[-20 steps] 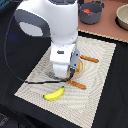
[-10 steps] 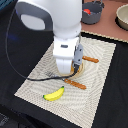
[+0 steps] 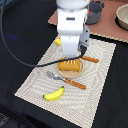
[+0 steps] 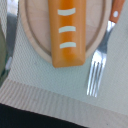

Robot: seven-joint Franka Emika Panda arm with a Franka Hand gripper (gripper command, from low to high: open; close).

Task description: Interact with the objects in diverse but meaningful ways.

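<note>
While the arm hangs low over the middle of the striped placemat point(image 3: 95, 75), the exterior view puts its white body straight above the orange-brown bread loaf point(image 3: 69, 66), and that is the relation that counts: the loaf sits directly under the tool, on a pale round plate point(image 3: 80, 72), with its whole length in view below the wrist. From here the loaf's long axis looks to run roughly across the mat, exterior view's left to right. The gripper's fingers are hidden behind the arm, so I cannot tell whether they are spread or pressed together. A fork point(image 3: 54, 76) with an orange handle lies just near of the plate, a yellow banana point(image 3: 53, 93) well apart toward the near corner, and a second orange-handled utensil point(image 3: 90, 59) rests at the plate's far-right side. Over to the wrist view: the loaf point(image 4: 66, 31) fills the middle, three pale slashes along its top, lying on the wooden-toned plate point(image 4: 35, 39) with one end overhanging the rim; the fork's tines point(image 4: 95, 75) sit just beside that end. No fingertips show here either. My read: any grasp must close across the loaf's short width.
</note>
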